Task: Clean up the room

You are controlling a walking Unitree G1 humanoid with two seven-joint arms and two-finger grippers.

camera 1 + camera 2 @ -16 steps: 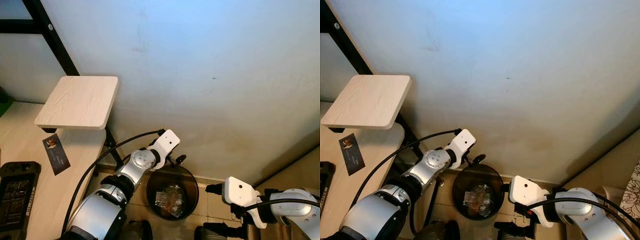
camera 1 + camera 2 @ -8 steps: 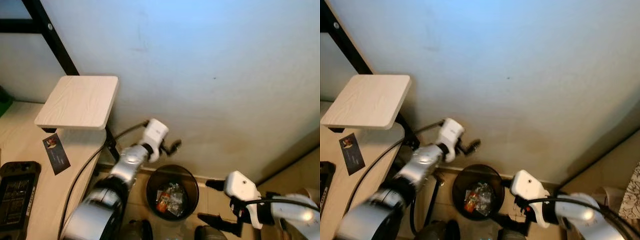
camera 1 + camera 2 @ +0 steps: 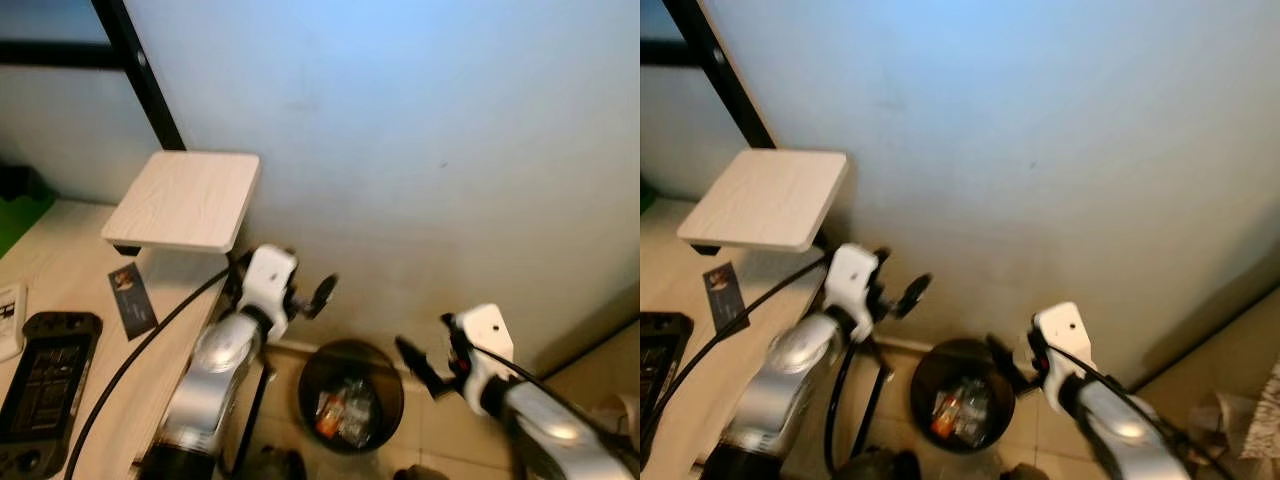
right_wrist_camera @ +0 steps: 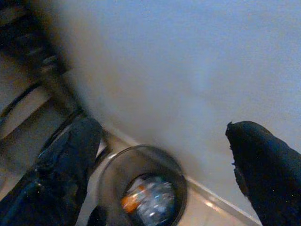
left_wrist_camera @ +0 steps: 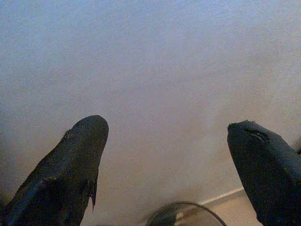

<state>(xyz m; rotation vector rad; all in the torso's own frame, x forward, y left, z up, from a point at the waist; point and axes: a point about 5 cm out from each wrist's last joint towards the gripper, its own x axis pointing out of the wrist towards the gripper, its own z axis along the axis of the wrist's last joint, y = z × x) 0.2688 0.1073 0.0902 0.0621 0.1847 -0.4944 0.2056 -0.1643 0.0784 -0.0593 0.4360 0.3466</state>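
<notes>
Pale wood worktop (image 3: 60, 300) on my left carries one dark handheld console (image 3: 40, 385) near its front edge and one small card (image 3: 132, 288) by the raised shelf (image 3: 185, 200). My left claw (image 3: 318, 296) is spread wide, holding nothing. One black bin (image 3: 350, 395) sits against the wall, holding wrappers, likely dropped there. My right claw (image 3: 425, 368) hangs beside its rim, fingers apart and holding nothing.

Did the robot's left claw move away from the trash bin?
Yes. A second ago the left gripper hung at the bin's rim; now it is raised above the rim, beside the desk edge and against the wall.
</notes>
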